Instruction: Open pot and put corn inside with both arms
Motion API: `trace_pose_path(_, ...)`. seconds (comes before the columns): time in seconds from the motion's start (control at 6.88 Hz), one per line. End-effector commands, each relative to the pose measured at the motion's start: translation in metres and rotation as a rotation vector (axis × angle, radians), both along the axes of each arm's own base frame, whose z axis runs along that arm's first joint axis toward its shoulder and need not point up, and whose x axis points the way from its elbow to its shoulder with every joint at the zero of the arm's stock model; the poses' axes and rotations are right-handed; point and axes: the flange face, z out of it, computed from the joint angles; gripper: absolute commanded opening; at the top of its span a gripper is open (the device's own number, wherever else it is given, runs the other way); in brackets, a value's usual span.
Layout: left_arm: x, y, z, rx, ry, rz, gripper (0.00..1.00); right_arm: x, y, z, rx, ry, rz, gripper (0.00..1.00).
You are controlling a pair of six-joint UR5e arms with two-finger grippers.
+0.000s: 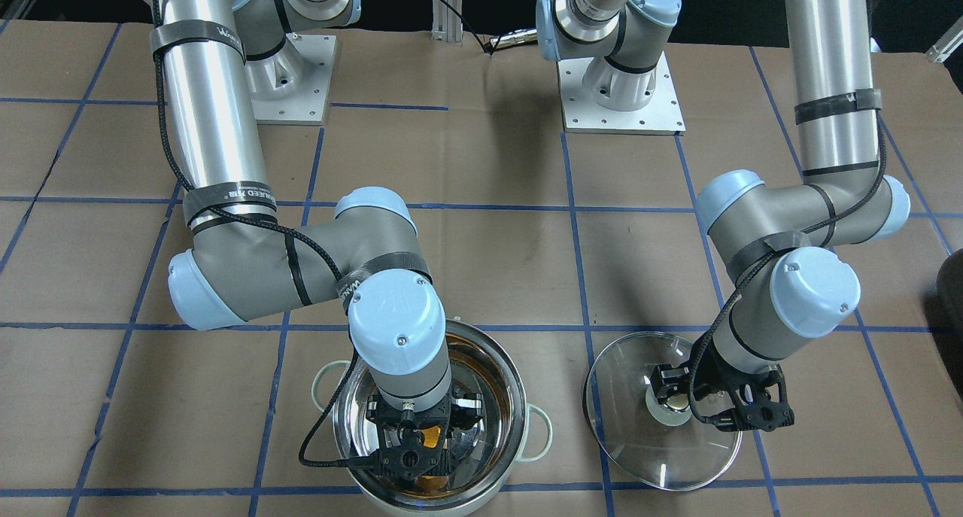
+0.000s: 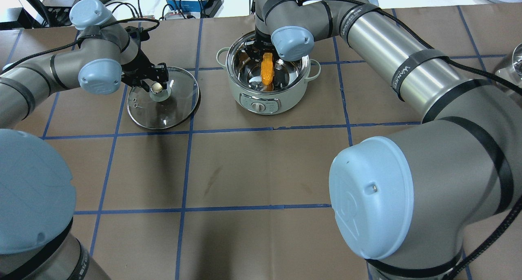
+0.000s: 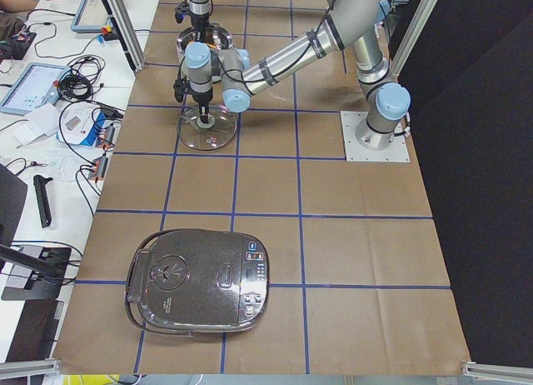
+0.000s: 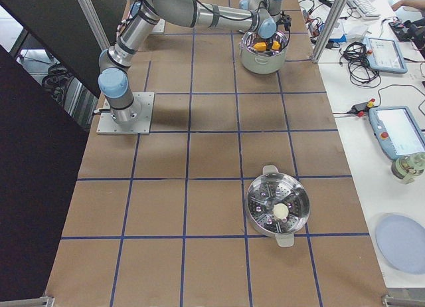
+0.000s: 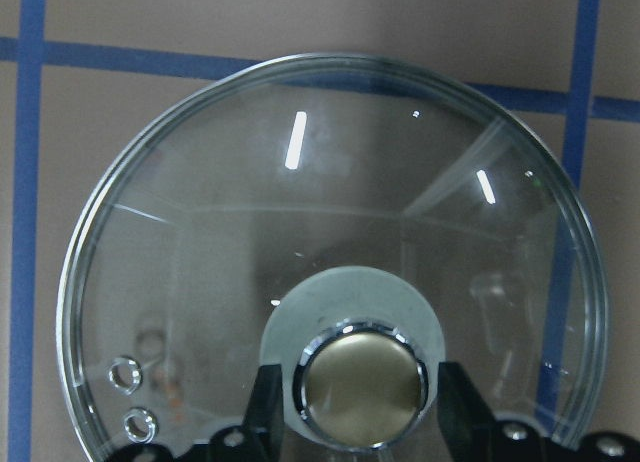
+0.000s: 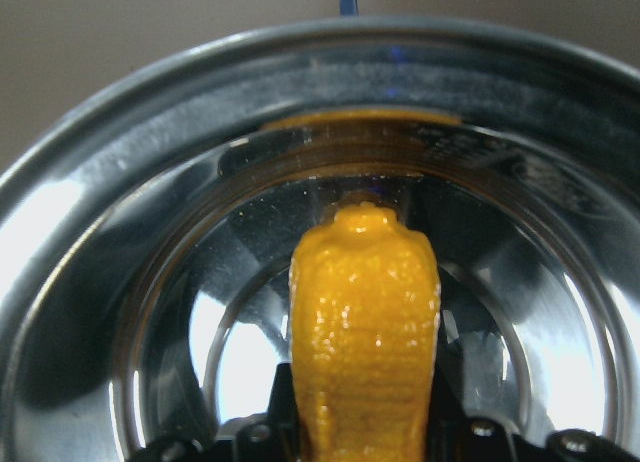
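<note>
The right gripper [image 1: 417,442] is letting go of the bumpy yellow-orange toy corn cob [image 6: 365,322] inside the round shiny steel pot [image 2: 267,102] beneath it, while the left gripper [image 5: 357,407] brackets the knob [image 5: 362,382] of the glass lid [image 5: 300,182], slightly parted

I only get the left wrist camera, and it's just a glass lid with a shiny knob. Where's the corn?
Observer: The corn is being let go by the right gripper, down inside the open pot.
Operator: Is the pot close to my lid?
Observer: Yes. The glass lid lies flat on the table, on the robot's left of the pot, not touching it.
Operator: Anything else on the table?
Observer: A black rice cooker, lid shut, sits towards the table's end on the robot's left.
</note>
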Motion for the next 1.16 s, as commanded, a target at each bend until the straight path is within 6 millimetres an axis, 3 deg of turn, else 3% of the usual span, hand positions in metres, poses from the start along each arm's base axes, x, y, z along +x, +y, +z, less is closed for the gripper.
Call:
trace_pose_path(0.0,0.004,-0.001,0.001,-0.003,-0.026,0.002,0.94,-0.005,0.010,0.030,-0.028,-0.004,0.014,1.00)
trace_pose_path(0.15,0.004,-0.005,0.014,-0.026,-0.033,0.007,1.00,-0.024,0.023,0.089,-0.065,-0.017,-0.003,1.00)
trace_pose_path(0.29,-0.011,-0.001,0.050,-0.067,-0.037,0.006,1.00,-0.052,0.049,0.147,-0.017,0.001,-0.031,1.00)
trace_pose_path(0.44,-0.017,0.017,0.084,-0.025,-0.026,0.029,1.00,-0.096,0.081,0.205,0.044,0.016,-0.081,1.00)
trace_pose_path(0.58,-0.029,0.051,0.144,0.003,-0.024,0.017,1.00,-0.143,0.122,0.252,0.081,0.025,-0.088,1.00)
trace_pose_path(0.73,-0.032,0.083,0.183,0.049,-0.072,0.013,1.00,-0.172,0.169,0.283,0.062,0.014,-0.108,1.00)
trace_pose_path(0.87,-0.048,0.123,0.229,0.056,-0.083,-0.014,1.00,-0.183,0.209,0.270,0.092,0.029,-0.120,1.00)
trace_pose_path(1.02,-0.067,0.148,0.248,0.046,-0.086,-0.041,1.00,-0.185,0.226,0.258,0.104,0.026,-0.121,1.00)
